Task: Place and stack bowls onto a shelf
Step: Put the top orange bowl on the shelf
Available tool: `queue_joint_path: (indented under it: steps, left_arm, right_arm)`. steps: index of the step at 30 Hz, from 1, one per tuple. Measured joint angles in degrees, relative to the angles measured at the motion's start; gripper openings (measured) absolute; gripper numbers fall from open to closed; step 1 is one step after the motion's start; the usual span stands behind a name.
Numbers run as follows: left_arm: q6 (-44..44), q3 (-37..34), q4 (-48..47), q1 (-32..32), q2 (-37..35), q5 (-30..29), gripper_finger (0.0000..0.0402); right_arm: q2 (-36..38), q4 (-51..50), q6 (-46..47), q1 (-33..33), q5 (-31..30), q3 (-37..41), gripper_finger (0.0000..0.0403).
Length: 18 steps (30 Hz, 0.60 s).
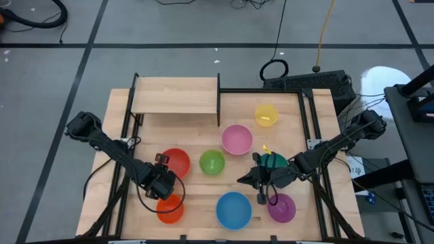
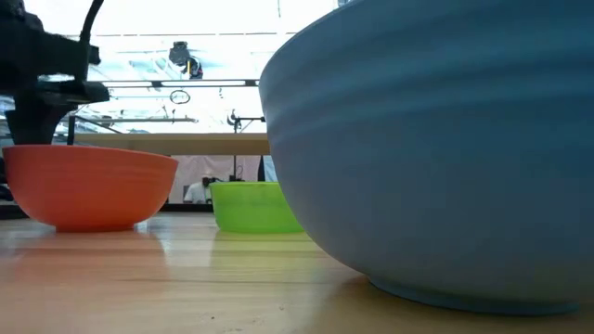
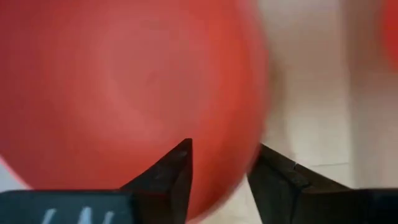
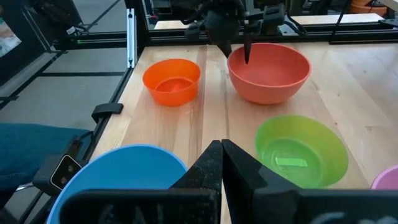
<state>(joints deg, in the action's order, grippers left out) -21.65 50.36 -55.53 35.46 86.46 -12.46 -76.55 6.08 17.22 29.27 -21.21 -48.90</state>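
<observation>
The red bowl (image 1: 178,161) stands on the table at the near left. My left gripper (image 3: 224,155) points down over its near-left rim (image 4: 233,62), open, one finger inside the bowl and one outside. The orange bowl (image 1: 169,209) sits just nearer. My right gripper (image 1: 239,180) is shut and hovers level between the green bowl (image 1: 211,163) and the blue bowl (image 1: 234,209), with the teal bowl (image 1: 276,160) under its arm. The shelf (image 1: 175,96) stands at the far left with nothing on it. My left gripper straddles the red bowl's rim (image 3: 252,155) from above, one finger (image 3: 177,171) over the inside and the other finger (image 3: 273,180) outside. Whether either finger touches the wall, I cannot tell. The bowl stands upright on the table.
A pink bowl (image 1: 237,139) and a yellow bowl (image 1: 266,115) stand right of the shelf, a purple bowl (image 1: 281,208) at the near right. Black frame rails (image 1: 308,115) run along the table's sides. Bare wood lies between the shelf and the red bowl.
</observation>
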Motion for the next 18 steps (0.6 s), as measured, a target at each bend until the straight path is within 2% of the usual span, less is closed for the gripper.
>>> queue_joint_path:
  steps: [4, 9, 18]
  left_arm:
    - [0.7, -0.7, -0.5, 0.1, 0.0, -2.6, 0.0084]
    - [3.7, -0.3, -0.5, 0.2, 0.0, -2.6, 0.0014]
    - [8.2, 4.1, -2.3, -1.3, -0.3, -2.8, 0.0011]
  right_arm:
    - [0.0, -0.1, 0.0, 0.0, 0.0, 0.0, 0.0]
    - [0.0, -0.1, 0.1, 0.0, 0.0, 0.0, 0.0]
    - [0.0, -0.1, 0.1, 0.0, 0.0, 0.0, 0.0]
